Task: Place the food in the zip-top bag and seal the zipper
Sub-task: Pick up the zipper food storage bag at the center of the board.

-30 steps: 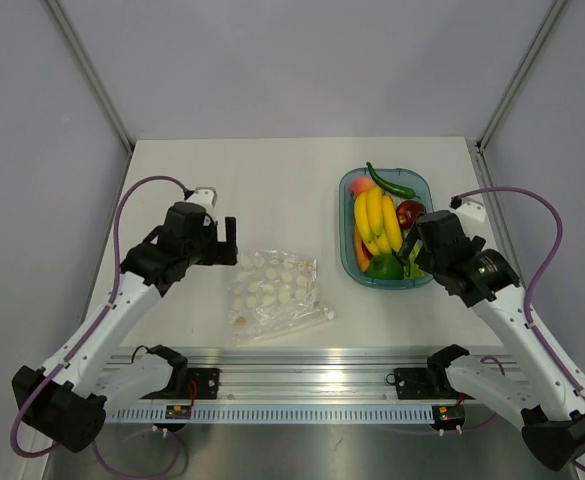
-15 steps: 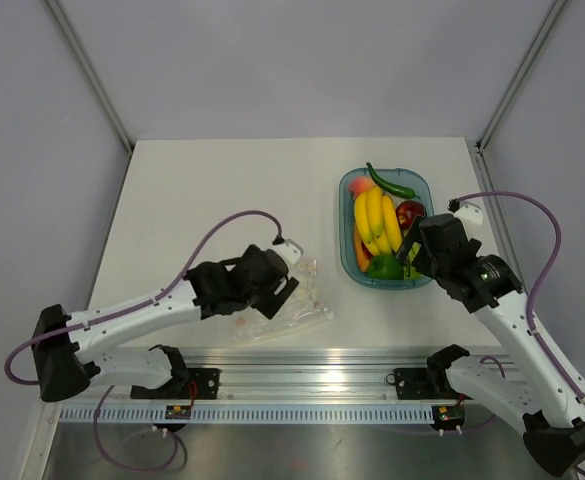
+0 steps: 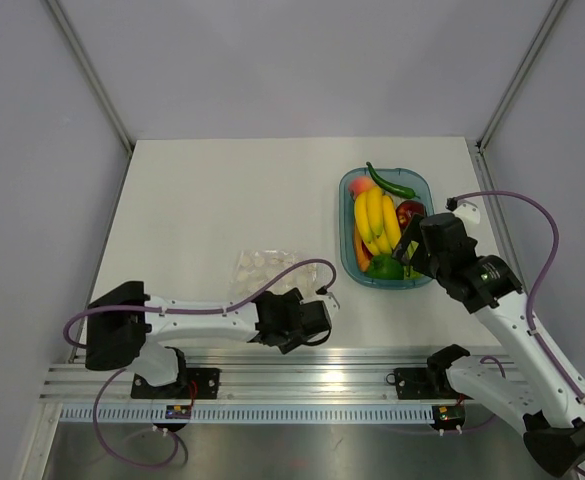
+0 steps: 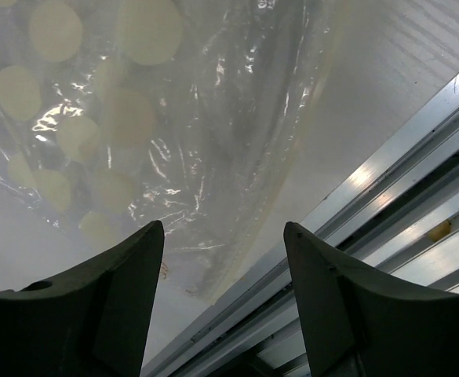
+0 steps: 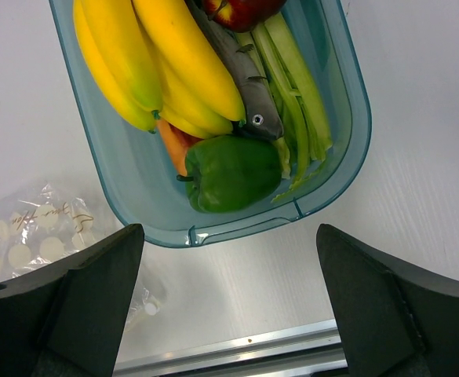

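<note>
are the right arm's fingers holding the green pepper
No, the right fingers stand wide apart with nothing between them, and the green pepper lies in the teal tray.

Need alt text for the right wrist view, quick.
The right gripper, open, hovers over a teal tray holding bananas, a green pepper, a grey fish and green stalks. The zip-top bag lies at lower left.

Probably a robotics lab, plain grey wall panels (image 3: 302, 70), white table (image 3: 222, 200), aluminium mounting rail (image 3: 302, 365)
</note>
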Robot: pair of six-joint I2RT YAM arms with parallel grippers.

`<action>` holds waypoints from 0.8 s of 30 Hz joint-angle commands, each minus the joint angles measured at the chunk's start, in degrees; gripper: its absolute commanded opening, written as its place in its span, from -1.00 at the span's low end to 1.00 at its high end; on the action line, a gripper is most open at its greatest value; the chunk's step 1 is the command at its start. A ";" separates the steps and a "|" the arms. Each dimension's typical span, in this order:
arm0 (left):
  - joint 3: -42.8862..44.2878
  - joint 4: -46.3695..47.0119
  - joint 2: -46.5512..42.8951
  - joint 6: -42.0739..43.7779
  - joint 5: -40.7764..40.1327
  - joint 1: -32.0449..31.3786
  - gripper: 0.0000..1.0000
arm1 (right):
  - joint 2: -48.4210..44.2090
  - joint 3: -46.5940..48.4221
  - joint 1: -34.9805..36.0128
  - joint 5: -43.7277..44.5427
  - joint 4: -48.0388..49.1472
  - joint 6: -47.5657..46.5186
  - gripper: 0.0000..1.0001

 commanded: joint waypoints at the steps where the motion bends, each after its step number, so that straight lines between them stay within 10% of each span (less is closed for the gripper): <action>1: 1.91 3.70 2.25 -1.60 -1.83 -1.27 0.32 | -0.89 0.18 0.31 -0.26 1.58 0.39 0.99; 16: -2.14 10.39 7.01 -4.32 -9.39 -1.45 0.20 | -1.68 -0.79 0.39 -0.96 1.49 0.74 0.99; 24: -1.79 9.69 7.36 -4.94 -8.96 -1.62 0.53 | -2.03 -1.05 0.31 -1.14 0.88 1.01 0.99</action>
